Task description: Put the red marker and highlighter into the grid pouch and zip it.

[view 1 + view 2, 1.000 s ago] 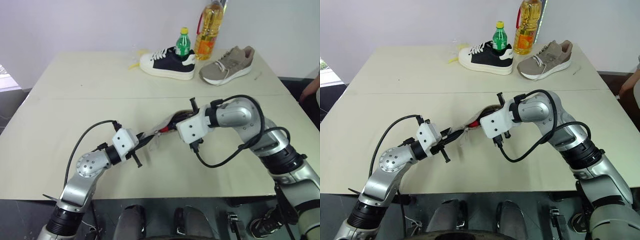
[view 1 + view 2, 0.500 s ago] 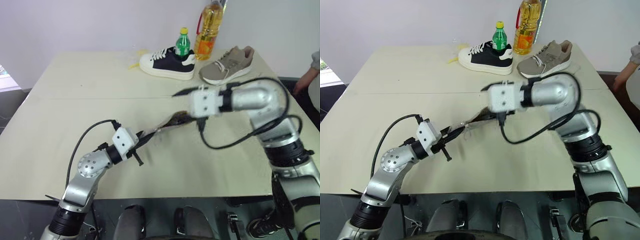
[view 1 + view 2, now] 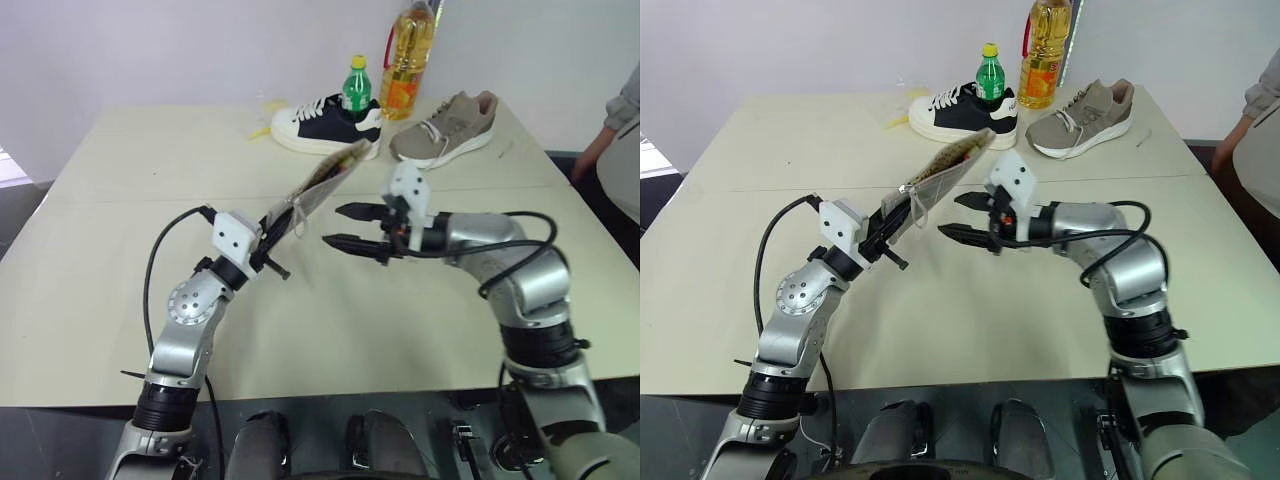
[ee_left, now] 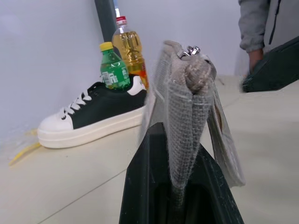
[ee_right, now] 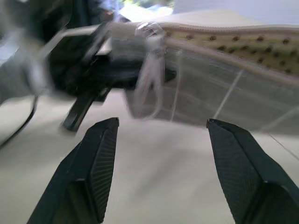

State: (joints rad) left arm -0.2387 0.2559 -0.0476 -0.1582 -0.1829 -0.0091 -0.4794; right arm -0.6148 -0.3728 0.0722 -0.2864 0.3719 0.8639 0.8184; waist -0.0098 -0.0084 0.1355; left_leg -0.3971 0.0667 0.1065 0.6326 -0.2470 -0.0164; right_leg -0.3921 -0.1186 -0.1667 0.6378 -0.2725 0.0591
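Note:
My left gripper (image 3: 270, 243) is shut on one end of the grid pouch (image 3: 322, 183), a grey fabric pouch with white grid lines. It holds the pouch off the table, slanting up toward the shoes. In the left wrist view the pouch (image 4: 186, 112) stands clamped between the black fingers (image 4: 145, 186). My right gripper (image 3: 340, 226) is open just to the right of the pouch's lower half, with nothing between its fingers. The right wrist view has the pouch (image 5: 224, 88) and its zip pull cord (image 5: 149, 79) just beyond the open fingertips. Bits of red and yellow show in the pouch's open mouth.
At the table's far side stand a black-and-white sneaker (image 3: 320, 125), a green bottle (image 3: 357, 85), an oil bottle (image 3: 403, 60) and a beige sneaker (image 3: 440, 125). A yellow scrap (image 3: 262, 130) lies by the sneaker. A person's arm (image 3: 612, 120) shows at the right edge.
My left gripper has lifted the pouch higher and tilted it upward. My right gripper has opened, rolled over and is still moving beside the pouch.

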